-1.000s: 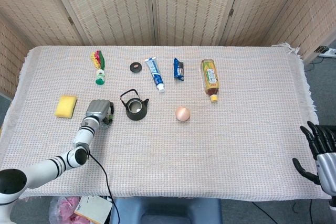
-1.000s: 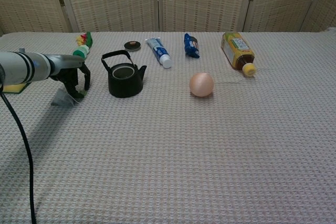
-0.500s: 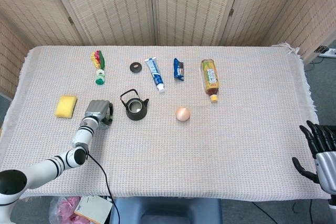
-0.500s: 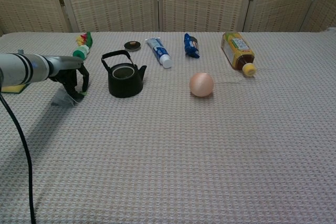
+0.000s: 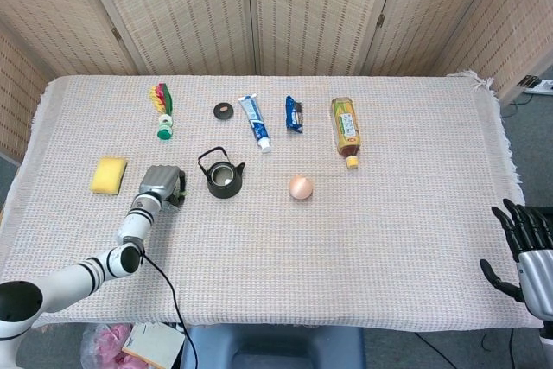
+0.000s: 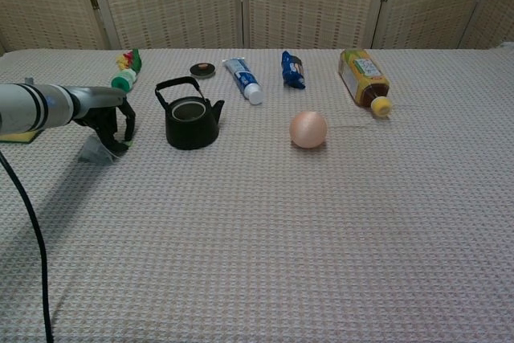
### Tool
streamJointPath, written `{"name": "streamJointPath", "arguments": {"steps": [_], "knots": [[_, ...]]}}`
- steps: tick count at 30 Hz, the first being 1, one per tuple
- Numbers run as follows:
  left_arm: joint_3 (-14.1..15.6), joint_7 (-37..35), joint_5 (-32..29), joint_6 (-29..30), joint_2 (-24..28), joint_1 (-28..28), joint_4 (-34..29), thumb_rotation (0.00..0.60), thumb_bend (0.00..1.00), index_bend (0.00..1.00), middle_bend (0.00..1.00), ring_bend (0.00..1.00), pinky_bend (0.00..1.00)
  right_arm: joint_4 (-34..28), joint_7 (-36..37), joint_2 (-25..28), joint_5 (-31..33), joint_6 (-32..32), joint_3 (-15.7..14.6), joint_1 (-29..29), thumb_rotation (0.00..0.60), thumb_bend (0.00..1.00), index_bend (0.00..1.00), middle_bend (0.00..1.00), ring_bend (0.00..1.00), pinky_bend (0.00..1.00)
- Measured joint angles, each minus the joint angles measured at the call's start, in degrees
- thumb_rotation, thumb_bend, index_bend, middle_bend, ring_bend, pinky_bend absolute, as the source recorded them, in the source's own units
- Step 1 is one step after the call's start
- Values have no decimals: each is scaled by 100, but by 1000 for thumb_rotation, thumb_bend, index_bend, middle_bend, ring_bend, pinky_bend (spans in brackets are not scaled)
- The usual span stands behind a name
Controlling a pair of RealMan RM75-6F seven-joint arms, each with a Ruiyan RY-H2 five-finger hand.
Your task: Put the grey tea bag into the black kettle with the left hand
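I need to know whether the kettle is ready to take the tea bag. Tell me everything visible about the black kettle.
The black kettle is small, dark and matte, like cast iron. It stands upright on the woven cloth, with its handle arched over the top and a short spout pointing toward the pink ball's side. Its lid is off, so the round mouth is open. Nothing touches it; the left hand is beside it, apart.

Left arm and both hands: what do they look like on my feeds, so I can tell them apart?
The left arm is glossy white tubing with black joint bands and a black cable trailing off it. Its left hand has a silver-grey back and dark fingers. The right hand shows black fingers on a pale grey back.
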Motion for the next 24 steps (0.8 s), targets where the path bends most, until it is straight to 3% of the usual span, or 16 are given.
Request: {"name": "streamJointPath", "arguments": {"steps": [4, 24], "knots": [[5, -23, 35, -19, -10, 17, 37, 600, 484, 570, 1000, 983, 1000, 1, -3, 0, 2, -11, 1, 6, 600, 248, 0, 0, 0, 0], [-45, -79, 239, 229, 194, 117, -261, 600, 491, 575, 1000, 983, 1000, -22, -46, -7, 7, -75, -1, 39, 600, 249, 0, 0, 0, 0]]}}
